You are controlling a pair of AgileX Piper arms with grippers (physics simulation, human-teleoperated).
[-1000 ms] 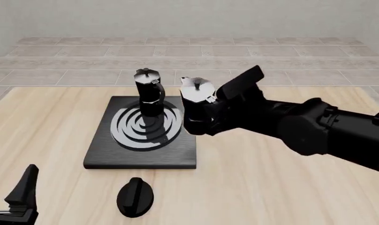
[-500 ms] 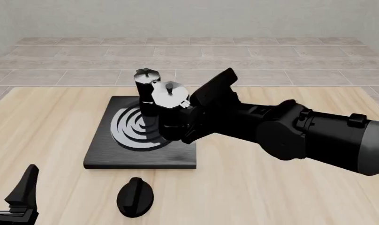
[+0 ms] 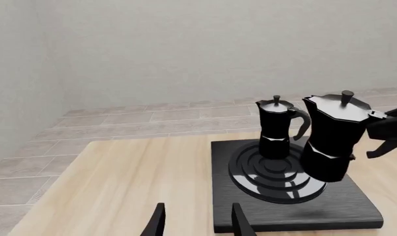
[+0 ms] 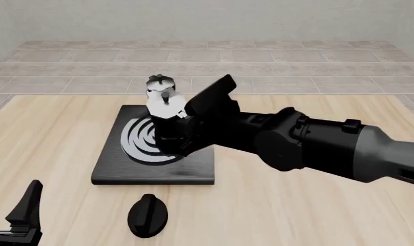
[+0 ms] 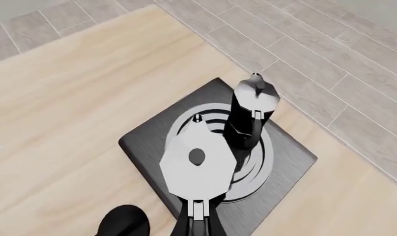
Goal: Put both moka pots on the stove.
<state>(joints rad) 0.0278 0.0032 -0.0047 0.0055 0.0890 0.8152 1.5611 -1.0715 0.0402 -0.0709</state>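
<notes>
**Holding the second moka pot above the burner**

Gripping the second moka pot [image 4: 166,120] by its handle side, the right gripper [image 4: 190,128] has it pinched and raised over the stove [image 4: 152,171]. From the left wrist view you can see air and a soft shadow beneath that pot [image 3: 333,138], so it is not touching the slab; it hangs tilted, silver lid and knob on top. The right wrist camera looks straight down on the shiny lid [image 5: 197,167], which covers the burner rings on the side facing the arms.

Just beyond it, at about 12 o'clock from the held pot in the front view, the first moka pot [image 4: 160,84] stands upright on the stove, near the far part of the ring burner [image 4: 140,138]. The two pots sit close together, apart as the left wrist view shows them, the standing one [image 3: 276,128] with its handle turned toward the carried one.

Out at 6 o'clock from the stove, a black teardrop-shaped knob [image 4: 147,214] lies on the wooden table [image 4: 296,215], clear of the slab's near edge.

Far down at 8 o'clock, the left gripper [image 4: 19,225] sits low at the frame corner, well apart from everything; its fingers [image 3: 239,221] stand spread with nothing between them.
</notes>
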